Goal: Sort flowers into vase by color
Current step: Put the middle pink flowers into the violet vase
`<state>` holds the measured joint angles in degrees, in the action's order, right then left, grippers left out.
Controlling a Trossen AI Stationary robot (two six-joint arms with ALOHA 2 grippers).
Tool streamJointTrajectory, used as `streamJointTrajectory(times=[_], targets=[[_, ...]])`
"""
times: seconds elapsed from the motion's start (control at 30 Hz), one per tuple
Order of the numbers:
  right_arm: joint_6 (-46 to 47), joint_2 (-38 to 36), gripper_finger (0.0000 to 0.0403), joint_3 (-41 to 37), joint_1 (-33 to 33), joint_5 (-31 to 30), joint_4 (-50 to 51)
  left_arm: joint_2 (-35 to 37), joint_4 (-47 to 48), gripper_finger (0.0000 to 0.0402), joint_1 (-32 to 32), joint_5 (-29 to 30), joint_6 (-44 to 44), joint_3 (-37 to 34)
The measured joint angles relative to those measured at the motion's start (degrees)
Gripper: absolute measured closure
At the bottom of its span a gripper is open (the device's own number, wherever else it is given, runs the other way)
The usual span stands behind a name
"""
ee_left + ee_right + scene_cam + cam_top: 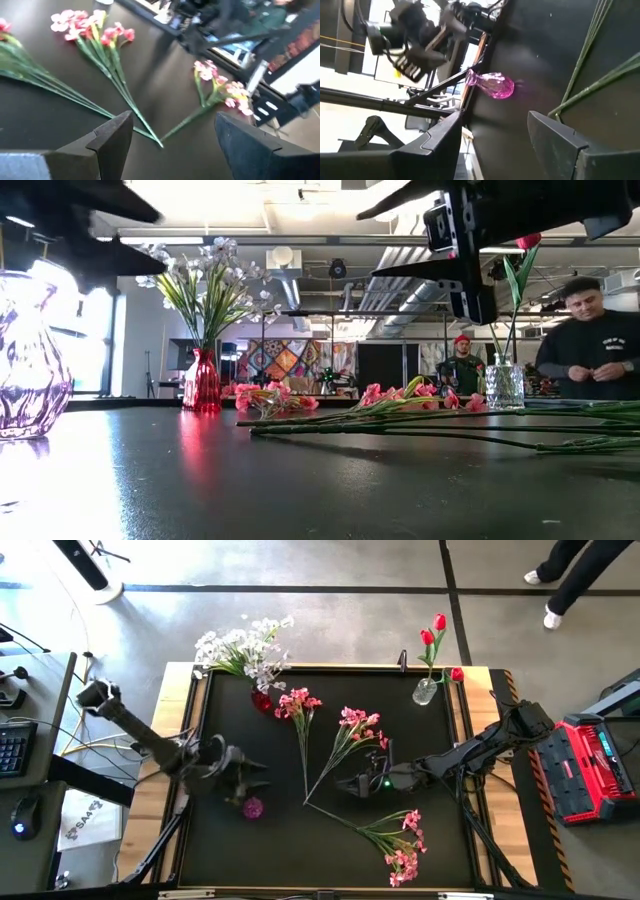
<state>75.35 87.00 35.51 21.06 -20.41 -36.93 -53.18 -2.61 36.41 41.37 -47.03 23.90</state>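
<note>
Three pink-blossom sprays lie flat on the black table: one far left of centre (pixel 299 710), one in the middle (pixel 352 735), one near the front right (pixel 403 840). White flowers (pixel 240 648) stand in a red vase (pixel 262 700). Red tulips (pixel 433 632) stand in a clear vase (pixel 425 691). A pink glass vase (pixel 252 807) stands at the left with nothing in it. My left gripper (pixel 258 776) hangs open just beyond that vase. My right gripper (pixel 347 783) is open above the stems at mid-table. In both wrist views the fingers (pixel 112 140) (pixel 560 142) hold nothing.
The table has a raised black rim (pixel 478 755). A red device (pixel 592 765) sits off the right edge; a keyboard and a mouse (pixel 20 815) sit off the left. People stand beyond the far edge (pixel 592 340), and a person's legs (pixel 575 580) show at far right.
</note>
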Motion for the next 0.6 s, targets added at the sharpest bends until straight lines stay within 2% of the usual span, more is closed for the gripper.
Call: streamJointTrajectory(times=[0.17, 0.3, 0.47, 0.6], targets=[[2.18, -0.02, 0.0188, 0.0, 0.41, 2.32, 3.49, -3.57, 3.54, 0.0135, -10.06, -9.91, 0.83, 3.91], [5.34, -0.04, 0.0188, 0.0, 1.6, 3.03, 10.13, -8.15, 5.8, 0.0135, -16.01, -15.53, -0.75, 7.32], [9.61, -0.03, 0.0188, 0.0, 4.36, 3.09, 18.67, -14.92, 5.85, 0.0135, -20.84, -21.73, -0.5, 12.12], [10.92, -0.02, 0.0188, 0.0, 6.53, 3.09, 21.83, -21.32, 6.69, 0.0135, -23.89, -25.01, 0.63, 17.57]])
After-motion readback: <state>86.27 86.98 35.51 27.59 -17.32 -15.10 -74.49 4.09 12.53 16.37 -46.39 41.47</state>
